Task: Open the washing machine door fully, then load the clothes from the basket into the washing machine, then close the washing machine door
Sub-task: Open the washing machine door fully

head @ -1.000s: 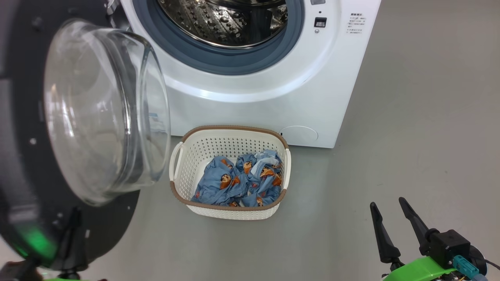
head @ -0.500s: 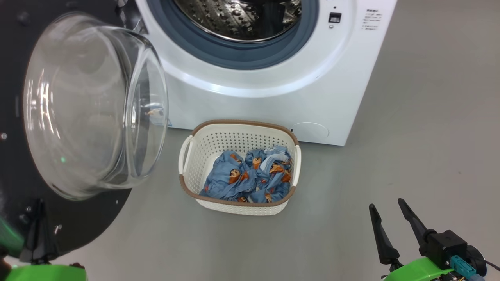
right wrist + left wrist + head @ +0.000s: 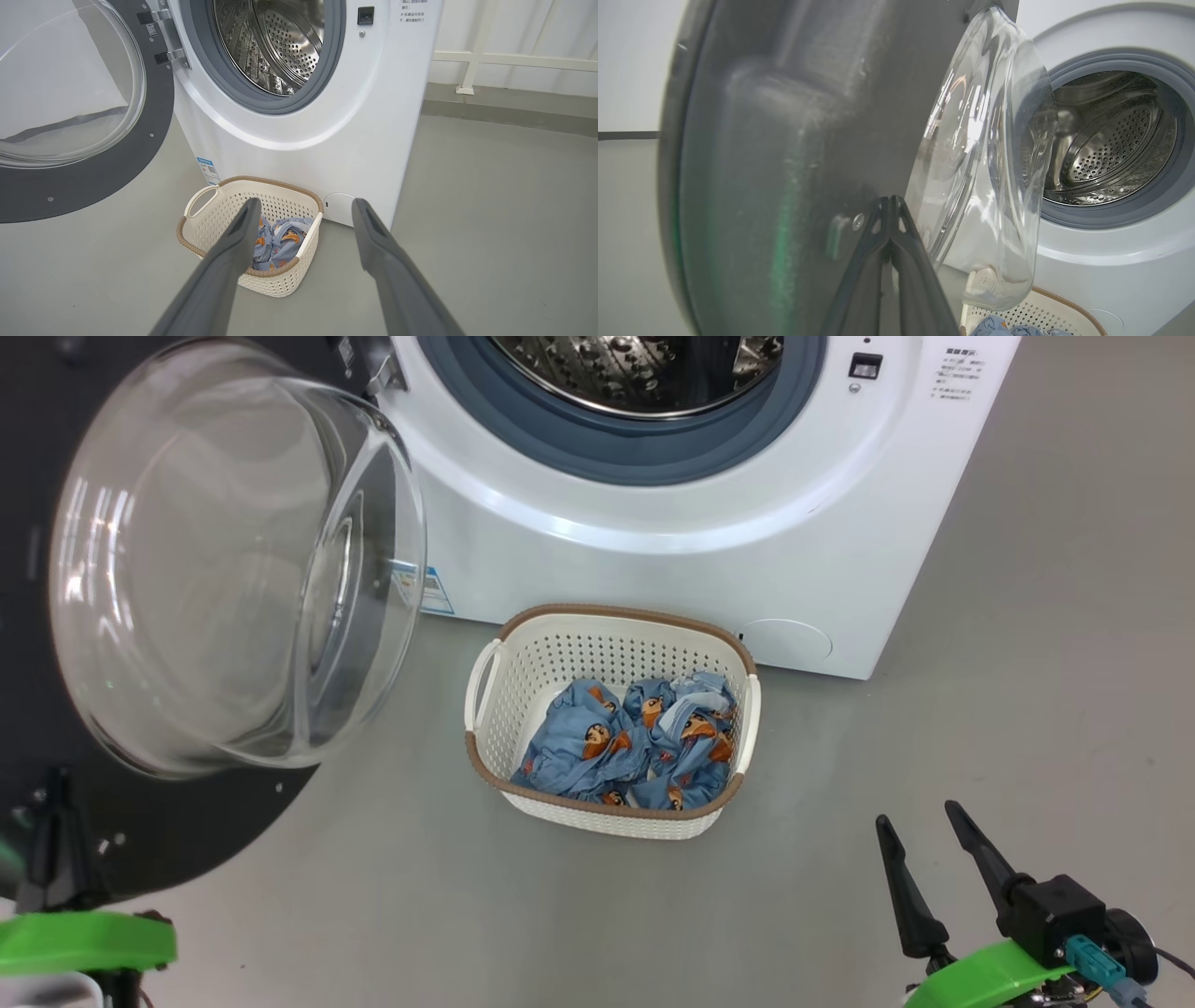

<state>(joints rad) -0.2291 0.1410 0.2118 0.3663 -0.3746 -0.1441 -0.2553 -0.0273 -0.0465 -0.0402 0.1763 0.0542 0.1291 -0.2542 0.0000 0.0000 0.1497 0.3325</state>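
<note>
The washing machine stands at the top with its steel drum exposed. The washing machine door hangs swung out to the left, its glass bowl bulging toward the machine. On the floor in front sits the basket, with the blue bear-print clothes bunched inside. My left gripper is shut, with its tips against the door's dark grey inner side. My right gripper stands open and empty to the right of the basket, aimed toward the basket.
Grey floor stretches to the right of the machine and around the basket. A white railing and wall stand behind the machine on the right. The open door fills the space to the left.
The camera has turned, sliding the whole picture to the right. Against the machine, the door has swung further out to the left, uncovering the blue sticker. The right gripper has kept its place.
</note>
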